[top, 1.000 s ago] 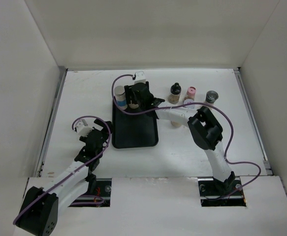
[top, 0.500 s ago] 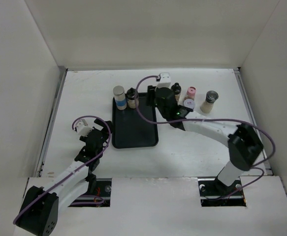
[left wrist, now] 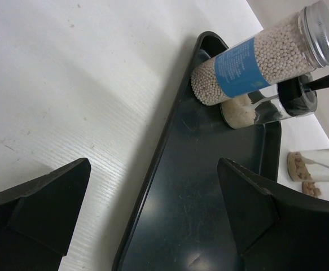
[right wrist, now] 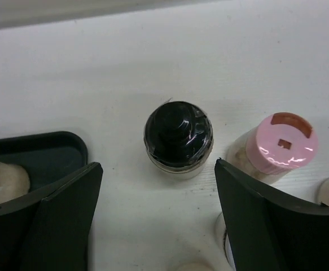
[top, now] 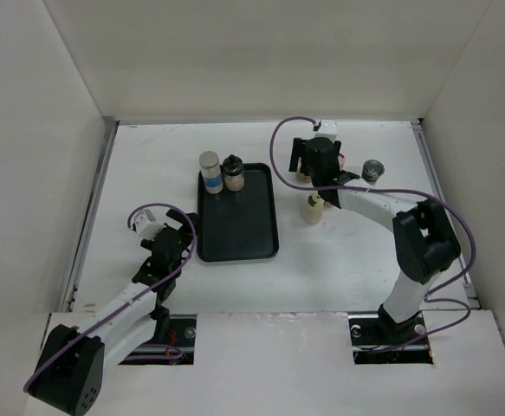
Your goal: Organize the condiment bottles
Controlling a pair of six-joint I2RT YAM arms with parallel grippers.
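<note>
On the black tray (top: 237, 227), at its back edge, stand two condiment bottles: a white one with a blue band (top: 210, 169) (left wrist: 249, 62) and a black-capped one (top: 232, 173) (left wrist: 291, 101). My right gripper (top: 307, 163) (right wrist: 158, 166) hangs open over the loose bottles to the right of the tray. A black-capped bottle (right wrist: 178, 138) stands just beyond its fingertips, and a pink-capped bottle (right wrist: 280, 145) is beside the right finger. A grey-capped bottle (top: 373, 171) and a cream-capped one (top: 313, 208) stand nearby. My left gripper (top: 179, 234) (left wrist: 153, 164) is open and just left of the tray's left rim.
White walls close in the table at the left, back and right. The tray's corner (right wrist: 37, 148) lies left of the right gripper. The right arm's purple cable (top: 278, 143) loops above the bottles.
The right arm has swung from the tray's back, where the black-capped bottle now stands beside the blue-banded one, rightward to the loose bottles. Its jaws stand wider. The left arm has not moved.
</note>
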